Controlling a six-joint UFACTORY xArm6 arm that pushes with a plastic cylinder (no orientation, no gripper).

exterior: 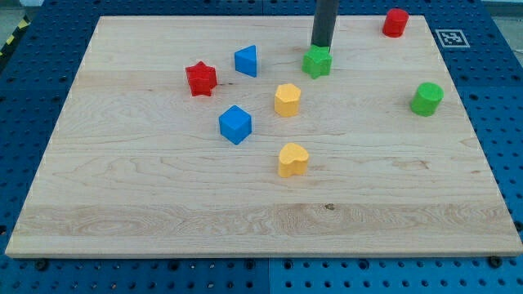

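My tip (321,46) comes down from the view's top and touches the top edge of a green star-like block (317,61). Below that block sits a yellow hexagonal block (287,100). To the view's left of the tip lie a blue triangular block (246,61) and a red star block (201,78). A blue cube (235,124) and a yellow heart-shaped block (292,159) rest lower on the wooden board (122,204).
A red cylinder (395,22) stands near the board's top right corner. A green cylinder (426,99) sits by the right edge. A fiducial marker (451,37) lies just off the board at the top right, on the blue perforated table (502,122).
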